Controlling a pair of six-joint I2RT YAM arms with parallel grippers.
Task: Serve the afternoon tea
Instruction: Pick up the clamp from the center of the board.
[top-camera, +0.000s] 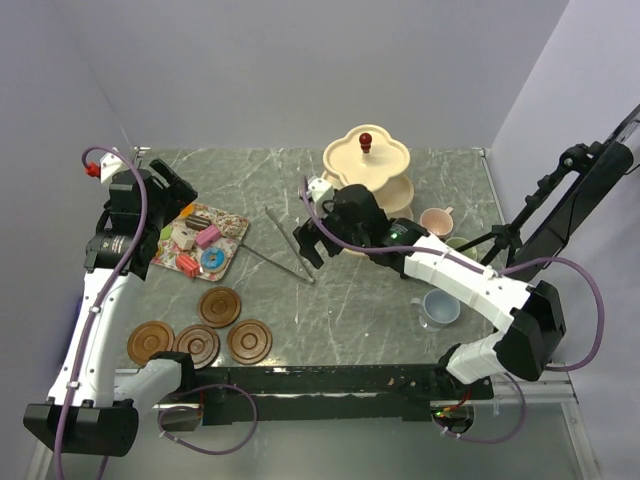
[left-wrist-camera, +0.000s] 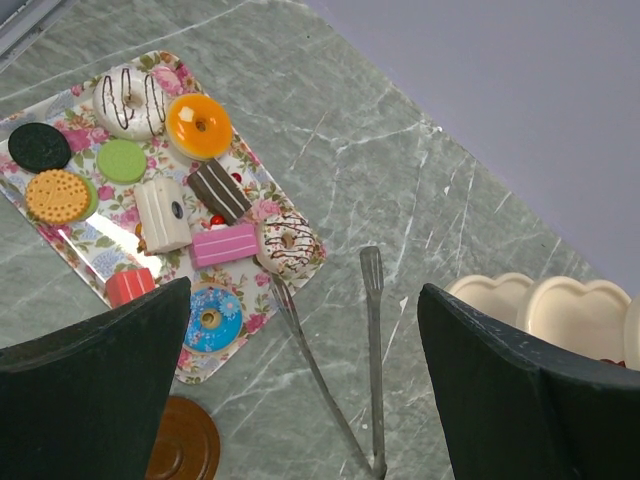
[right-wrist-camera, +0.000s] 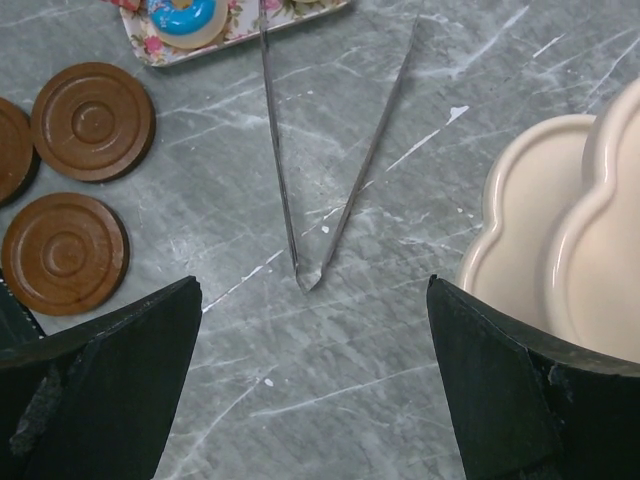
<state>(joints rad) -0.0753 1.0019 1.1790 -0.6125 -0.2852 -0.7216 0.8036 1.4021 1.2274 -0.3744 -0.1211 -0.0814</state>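
Top external: marble table (top-camera: 350, 300). Cream three-tier stand (top-camera: 343, 160) stands far centre-right. Floral tray (top-camera: 238, 228) of cakes (top-camera: 200, 240) sits left, with four brown saucers (top-camera: 219, 306) nearer. Pink mug (top-camera: 436, 220) and grey-blue mug (top-camera: 440, 308) are right. Tongs (top-camera: 285, 245) lie between tray and stand. Left gripper (left-wrist-camera: 305, 290) and right gripper (right-wrist-camera: 313, 285) are spread wide, empty.

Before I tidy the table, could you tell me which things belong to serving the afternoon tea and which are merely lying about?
For the tea: small cakes, cream tiered stand, pink mug, grey-blue mug, brown saucers.

Also for the tea: floral tray under the cakes, metal tongs on the table. Lying about: nothing.
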